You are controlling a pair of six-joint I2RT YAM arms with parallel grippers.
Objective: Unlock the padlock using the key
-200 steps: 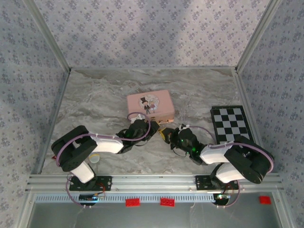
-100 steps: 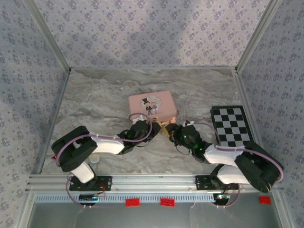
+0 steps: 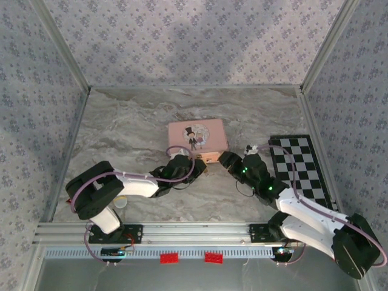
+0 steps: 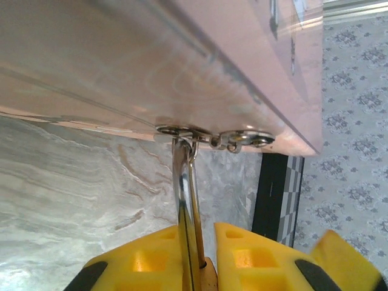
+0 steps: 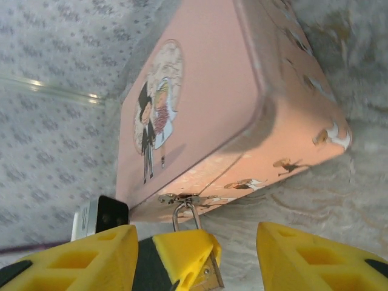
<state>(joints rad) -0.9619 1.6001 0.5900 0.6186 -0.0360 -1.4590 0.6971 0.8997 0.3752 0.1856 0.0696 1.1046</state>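
Left jaws of mine are clamping shut on the padlock [image 5: 209, 274], squeezing its silver shackle [image 4: 182, 182] between the yellow pads. The shackle is hanging through the hasp [image 5: 182, 199] on the front edge of the pink tin [image 5: 200, 109]. I am holding my right jaws wide apart, gripping nothing, facing that same front edge. The tin is lying flat on the worktop [image 3: 133, 133], a chequered board [image 3: 300, 163] lying to its right.
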